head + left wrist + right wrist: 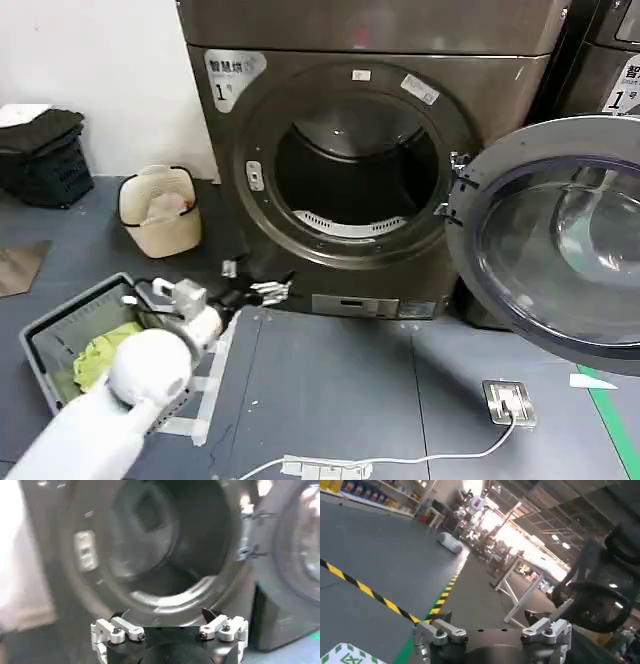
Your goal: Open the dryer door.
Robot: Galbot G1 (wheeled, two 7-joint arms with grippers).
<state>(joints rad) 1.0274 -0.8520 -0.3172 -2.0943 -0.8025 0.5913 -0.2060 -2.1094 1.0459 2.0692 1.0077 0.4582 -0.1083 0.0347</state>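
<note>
I see a cream laundry basket (158, 210) left of the bronze machine (370, 40), a grey bin (60, 330) holding green cloth (95, 355) nearer me, and a cabled floor plate (508, 402) lying before it.

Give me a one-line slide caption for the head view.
Dryer door swung wide open to the right, drum exposed; left gripper open, low before the machine.

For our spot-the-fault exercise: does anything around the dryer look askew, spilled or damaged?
Nothing looks damaged or spilled. The dryer door hangs wide open on its right-hand hinge, and the drum looks bare. The left gripper, fingers open, sits low before the machine. A white cable trails loosely across the floor.
</note>
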